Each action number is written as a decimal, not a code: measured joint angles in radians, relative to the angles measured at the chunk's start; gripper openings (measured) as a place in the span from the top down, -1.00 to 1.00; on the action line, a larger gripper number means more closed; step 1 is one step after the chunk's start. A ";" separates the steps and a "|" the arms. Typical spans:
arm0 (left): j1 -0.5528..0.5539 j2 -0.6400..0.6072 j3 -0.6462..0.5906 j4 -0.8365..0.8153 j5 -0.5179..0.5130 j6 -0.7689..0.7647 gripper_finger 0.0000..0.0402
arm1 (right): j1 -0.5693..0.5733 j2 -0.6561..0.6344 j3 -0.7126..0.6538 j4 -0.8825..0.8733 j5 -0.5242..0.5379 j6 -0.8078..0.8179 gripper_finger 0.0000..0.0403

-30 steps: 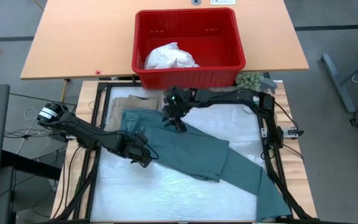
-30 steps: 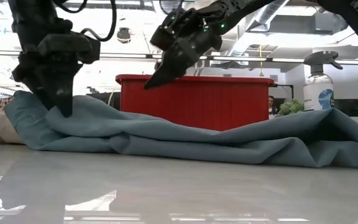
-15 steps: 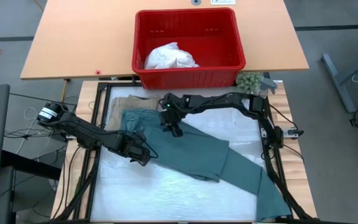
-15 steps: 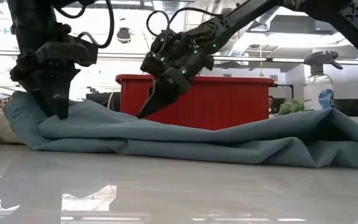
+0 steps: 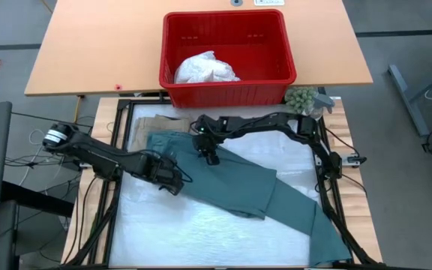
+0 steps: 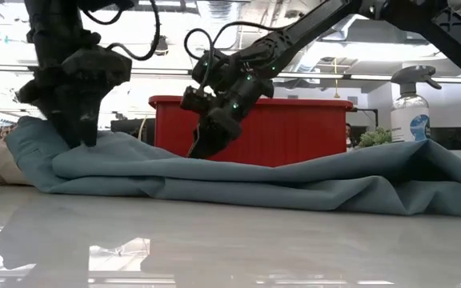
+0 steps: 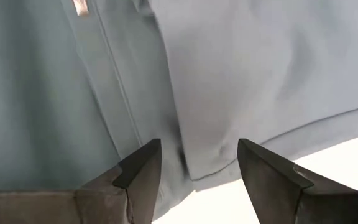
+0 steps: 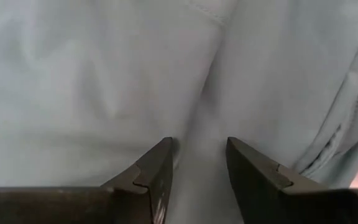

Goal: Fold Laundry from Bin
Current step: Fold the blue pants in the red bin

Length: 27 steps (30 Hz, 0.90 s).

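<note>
Laundry lies in three places: the dark teal-green garment (image 5: 235, 180) is spread slantwise across the white work surface (image 5: 201, 232), with one end trailing off the near right corner; the beige-khaki garment (image 5: 156, 124) peeks out from under its far left end; and the white garment (image 5: 205, 69) sits bunched inside the red bin (image 5: 227, 94), which stands on the wooden table (image 5: 88, 45) just beyond the work surface.

At the teal garment's left edge, the left gripper (image 5: 169, 180) hovers just above the cloth, its fingers (image 7: 138, 174) spread apart with a hemmed edge lying between them. The right gripper (image 5: 208, 154) is lowered onto the garment's upper part near the bin, fingers (image 8: 157, 171) likewise parted over a fold, nothing pinched between them.

From table height the polished surface mirrors the cloth. A spray bottle (image 6: 410, 100) stands at the right, with a small green plant (image 5: 302, 97) beside the bin. Behind, ceiling lights show.
</note>
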 joint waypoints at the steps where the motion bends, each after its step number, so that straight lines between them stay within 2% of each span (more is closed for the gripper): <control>1: 0.007 -0.004 0.009 -0.004 0.001 0.013 0.00 | 0.000 0.001 0.000 0.000 0.003 0.002 0.14; 5: 0.024 -0.012 0.060 -0.049 -0.021 0.038 0.00 | 0.000 0.003 0.000 -0.002 0.013 0.016 0.14; 9: 0.015 -0.015 0.149 -0.030 -0.146 0.063 0.00 | -0.007 -0.026 -0.002 -0.008 0.013 0.017 0.13; 12: -0.010 -0.017 0.192 0.116 -0.296 0.134 0.00 | -0.019 -0.076 0.016 -0.034 0.016 0.017 0.11; 14: -0.023 -0.016 0.188 0.251 -0.356 0.223 0.00 | -0.029 -0.113 0.030 -0.079 0.018 0.019 0.10; 17: -0.029 0.000 0.167 0.405 -0.369 0.333 0.00 | -0.047 -0.168 0.050 -0.247 0.017 0.020 0.10; 22: -0.037 0.044 0.154 0.440 -0.365 0.400 0.00 | -0.047 -0.323 0.068 -0.686 -0.070 0.083 0.10; 24: -0.038 0.061 0.154 0.451 -0.350 0.427 0.00 | -0.019 -0.369 0.068 -0.861 -0.121 0.155 0.10; 27: -0.039 0.081 0.154 0.455 -0.311 0.451 0.00 | 0.075 -0.407 0.064 -1.008 -0.137 0.270 0.10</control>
